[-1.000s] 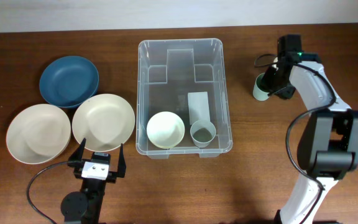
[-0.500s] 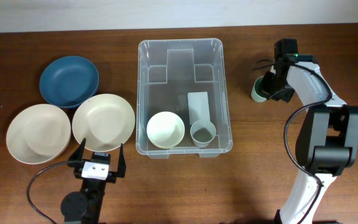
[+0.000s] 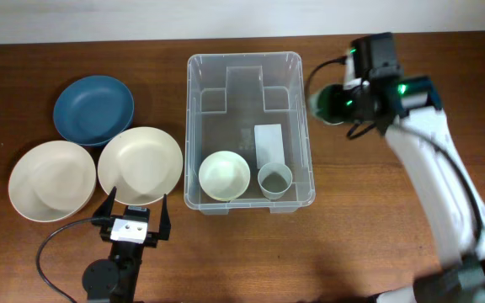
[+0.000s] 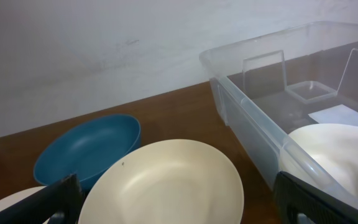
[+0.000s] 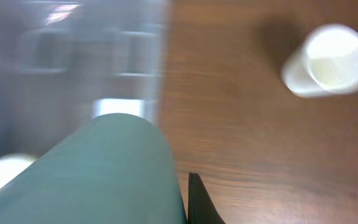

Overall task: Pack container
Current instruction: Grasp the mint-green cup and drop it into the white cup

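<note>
The clear plastic container (image 3: 248,59) stands mid-table and holds a cream bowl (image 3: 224,175), a grey-green cup (image 3: 274,180) and a white label (image 3: 269,145). My right gripper (image 3: 346,100) is shut on a green cup (image 3: 326,103) and holds it in the air just right of the container's right rim. In the right wrist view the green cup (image 5: 104,174) fills the lower left beside one dark finger (image 5: 197,202). My left gripper (image 3: 133,220) is open and empty, in front of a cream bowl (image 4: 166,183).
A blue bowl (image 3: 93,109) and two cream bowls (image 3: 140,164) (image 3: 51,180) lie left of the container. A white cup (image 5: 328,62) lies on the table in the right wrist view; the overhead view does not show it.
My right gripper has lifted the green cup off the table and carried it left, up to the container's right rim. The left arm has not moved.
</note>
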Controlling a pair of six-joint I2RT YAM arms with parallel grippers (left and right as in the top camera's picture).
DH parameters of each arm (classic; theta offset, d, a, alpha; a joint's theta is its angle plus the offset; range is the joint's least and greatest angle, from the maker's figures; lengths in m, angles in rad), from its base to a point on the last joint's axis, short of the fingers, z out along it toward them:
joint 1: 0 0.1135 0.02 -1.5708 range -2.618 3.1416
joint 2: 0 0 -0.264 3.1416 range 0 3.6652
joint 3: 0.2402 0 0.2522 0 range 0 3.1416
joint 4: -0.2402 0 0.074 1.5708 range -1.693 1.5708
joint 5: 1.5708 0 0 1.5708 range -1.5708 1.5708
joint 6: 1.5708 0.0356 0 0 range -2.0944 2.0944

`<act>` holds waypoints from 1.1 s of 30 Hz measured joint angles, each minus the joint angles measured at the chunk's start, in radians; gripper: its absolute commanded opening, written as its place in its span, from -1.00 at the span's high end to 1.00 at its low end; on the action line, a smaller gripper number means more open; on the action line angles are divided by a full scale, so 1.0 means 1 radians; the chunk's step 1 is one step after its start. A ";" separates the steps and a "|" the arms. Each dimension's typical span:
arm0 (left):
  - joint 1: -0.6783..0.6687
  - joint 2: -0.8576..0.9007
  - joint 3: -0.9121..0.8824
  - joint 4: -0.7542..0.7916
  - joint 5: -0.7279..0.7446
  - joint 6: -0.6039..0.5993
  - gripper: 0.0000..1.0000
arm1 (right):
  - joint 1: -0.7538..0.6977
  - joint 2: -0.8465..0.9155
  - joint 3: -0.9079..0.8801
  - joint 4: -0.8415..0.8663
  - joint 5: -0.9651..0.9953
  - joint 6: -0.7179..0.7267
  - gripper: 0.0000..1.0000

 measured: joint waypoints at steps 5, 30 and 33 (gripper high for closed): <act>0.000 0.000 0.000 0.000 0.000 0.000 -0.99 | 0.175 -0.098 0.001 -0.064 0.004 -0.110 0.92; 0.000 0.000 0.000 0.000 0.000 0.000 -0.99 | 0.322 0.109 0.000 -0.248 0.047 -0.173 0.92; 0.000 0.000 0.000 0.000 0.000 0.000 -0.99 | 0.322 0.140 0.000 -0.247 0.055 -0.173 0.92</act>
